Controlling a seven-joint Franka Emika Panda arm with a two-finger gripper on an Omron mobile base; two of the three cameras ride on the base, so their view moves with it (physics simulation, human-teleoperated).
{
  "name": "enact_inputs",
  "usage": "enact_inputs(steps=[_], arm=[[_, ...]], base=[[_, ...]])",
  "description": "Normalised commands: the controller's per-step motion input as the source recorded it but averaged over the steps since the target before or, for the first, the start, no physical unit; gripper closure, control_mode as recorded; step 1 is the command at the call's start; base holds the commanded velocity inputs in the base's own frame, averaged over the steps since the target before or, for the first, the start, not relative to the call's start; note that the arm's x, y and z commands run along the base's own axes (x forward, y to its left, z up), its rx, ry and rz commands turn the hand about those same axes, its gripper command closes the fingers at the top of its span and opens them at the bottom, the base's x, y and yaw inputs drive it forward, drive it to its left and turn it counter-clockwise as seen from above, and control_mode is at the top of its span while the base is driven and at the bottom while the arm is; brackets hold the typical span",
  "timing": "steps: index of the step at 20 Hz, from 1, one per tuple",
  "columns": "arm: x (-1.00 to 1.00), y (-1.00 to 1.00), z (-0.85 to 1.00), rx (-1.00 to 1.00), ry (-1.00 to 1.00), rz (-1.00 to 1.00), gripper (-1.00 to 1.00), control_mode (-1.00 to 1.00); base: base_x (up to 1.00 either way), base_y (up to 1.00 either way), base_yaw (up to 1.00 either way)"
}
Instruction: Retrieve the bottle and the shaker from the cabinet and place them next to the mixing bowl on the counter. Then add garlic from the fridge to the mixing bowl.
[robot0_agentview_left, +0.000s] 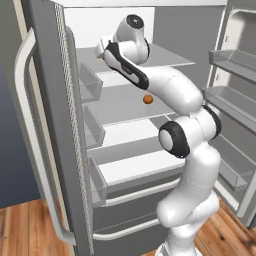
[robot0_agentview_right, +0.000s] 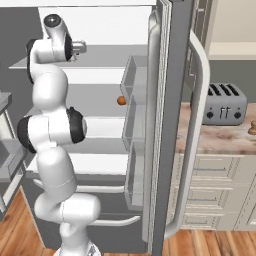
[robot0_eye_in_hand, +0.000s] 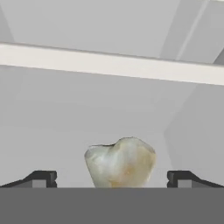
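Note:
The garlic (robot0_eye_in_hand: 120, 162), a whitish-beige bulb, rests on a grey shelf inside the fridge (robot0_agentview_left: 50, 100). In the hand view it lies between the two dark fingertips (robot0_eye_in_hand: 41, 177) of my gripper (robot0_eye_in_hand: 111, 178), which stands open around it with a gap on each side. In both base views the arm reaches in over the upper shelf (robot0_agentview_left: 170, 60) of the open fridge (robot0_agentview_right: 165, 125). The counter (robot0_agentview_right: 220, 140) shows right of the fridge door. The bottle, the mixing bowl and the cabinet are out of view.
A small orange thing (robot0_agentview_left: 148, 99) (robot0_agentview_right: 121, 100) lies on the middle shelf below the arm. Clear door bins (robot0_agentview_left: 235, 60) line both open doors. A grey toaster (robot0_agentview_right: 224, 103) stands on the counter. A small brown thing (robot0_agentview_right: 252, 127) is cut off at the counter's right edge.

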Motion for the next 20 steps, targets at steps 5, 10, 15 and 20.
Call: enact_inputs(steps=[5,10,15,20], arm=[[0.33,0.09,-0.17,0.00,0.07,0.00,-1.00,-1.00],[0.21,0.02,-0.16,-0.01,0.09,0.00,-1.00,-1.00],[0.21,0.19,-0.09,0.00,0.02,0.00,-1.00,-1.00],[0.03,0.13,-0.07,0.00,0.01,0.00,-1.00,-1.00]], base=[[0.00,0.00,0.00],[0.00,0.00,0.00],[0.00,0.00,0.00],[0.00,0.00,0.00]])
